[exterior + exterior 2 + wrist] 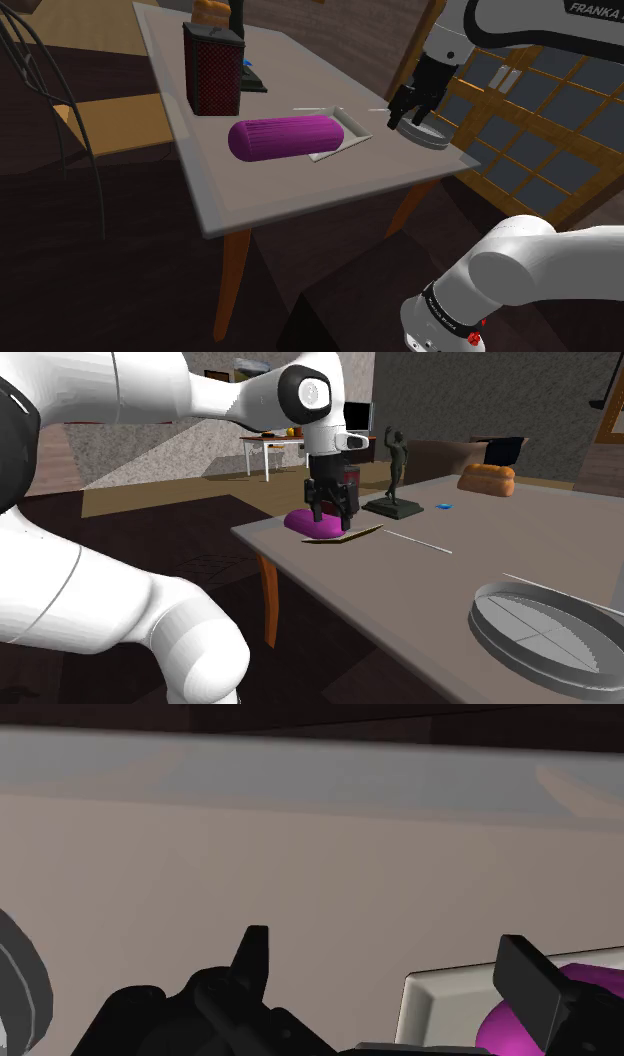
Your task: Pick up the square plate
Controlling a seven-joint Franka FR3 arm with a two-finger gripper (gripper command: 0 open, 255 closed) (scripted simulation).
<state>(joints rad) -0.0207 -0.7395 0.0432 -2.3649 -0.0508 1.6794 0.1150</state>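
Note:
The square plate is white with a raised rim and lies on the grey table. A purple ribbed roll rests across it. My black gripper hangs open just above the table, beside the plate's edge on the shoulder view's right, and holds nothing. In the wrist view the plate's corner and the roll sit by one finger, with bare table between the fingers. The second exterior view shows the gripper above the plate's thin edge and the roll.
A round grey dish lies on the table to one side of the gripper, also large in the near corner. A dark red-mesh box, a dark statue and a bread loaf stand farther along. A chair stands off the table's side.

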